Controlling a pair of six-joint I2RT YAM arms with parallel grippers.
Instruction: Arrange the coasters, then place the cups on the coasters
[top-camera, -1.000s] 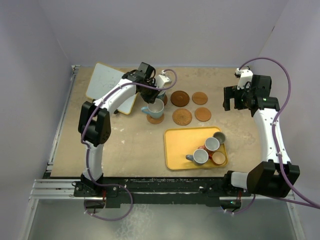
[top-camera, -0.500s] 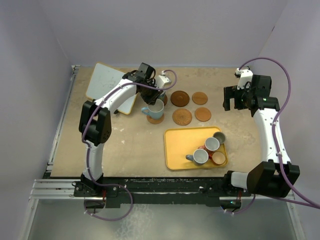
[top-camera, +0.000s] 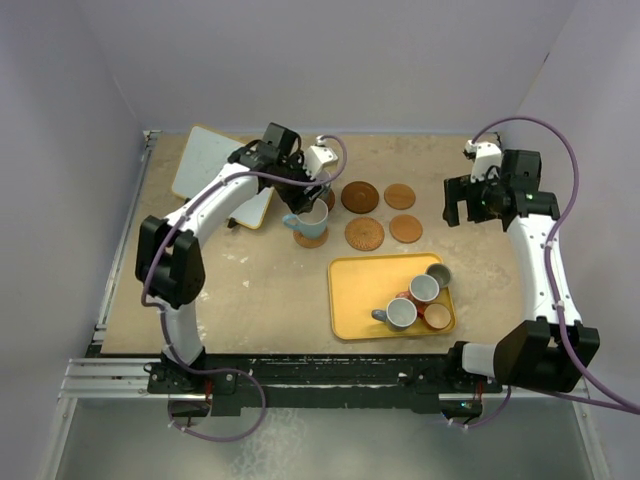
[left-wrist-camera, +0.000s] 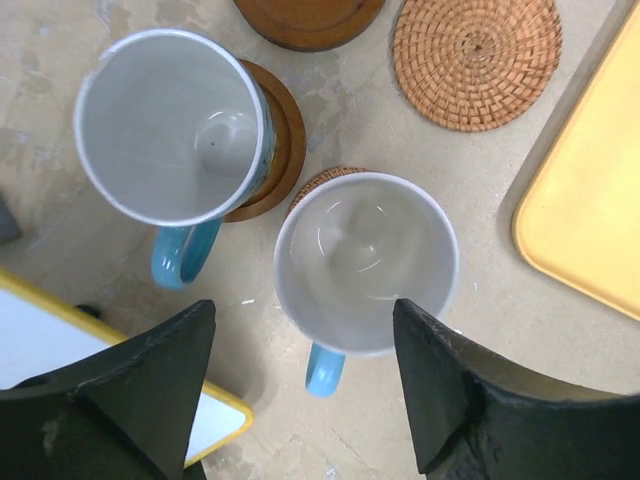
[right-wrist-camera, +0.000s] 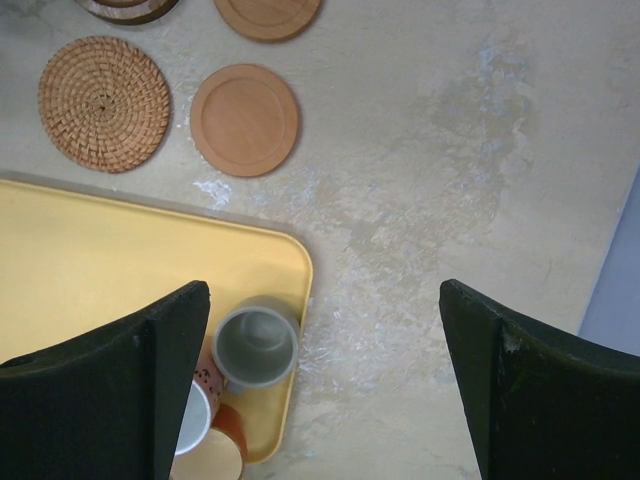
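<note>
— Where do the cups stand?

— Two are home, I'd say. One light blue cup (left-wrist-camera: 170, 125) sits on a brown wooden coaster (left-wrist-camera: 283, 150). Just beside it, the second light blue cup (left-wrist-camera: 365, 262) covers a woven coaster (left-wrist-camera: 318, 185) that only peeks out at its edge.

— And your left claw?

— My left gripper (left-wrist-camera: 303, 310) hangs over that second cup, fingers spread wide either side, gripping nothing.

— What's left?

— Four coasters lie bare nearby: the big dark coaster (top-camera: 360, 196), the rattan coaster (top-camera: 364, 234), the far pale coaster (top-camera: 400, 195) and the near pale coaster (top-camera: 406, 228). Four cups wait in the yellow tray (top-camera: 365, 290): the grey cup (top-camera: 438, 273), reddish cup (top-camera: 424, 289), blue-grey cup (top-camera: 401, 314) and orange-brown cup (top-camera: 437, 317). My right gripper (right-wrist-camera: 322, 290) hovers wide open and empty. Roughly a third done, I reckon.
</note>
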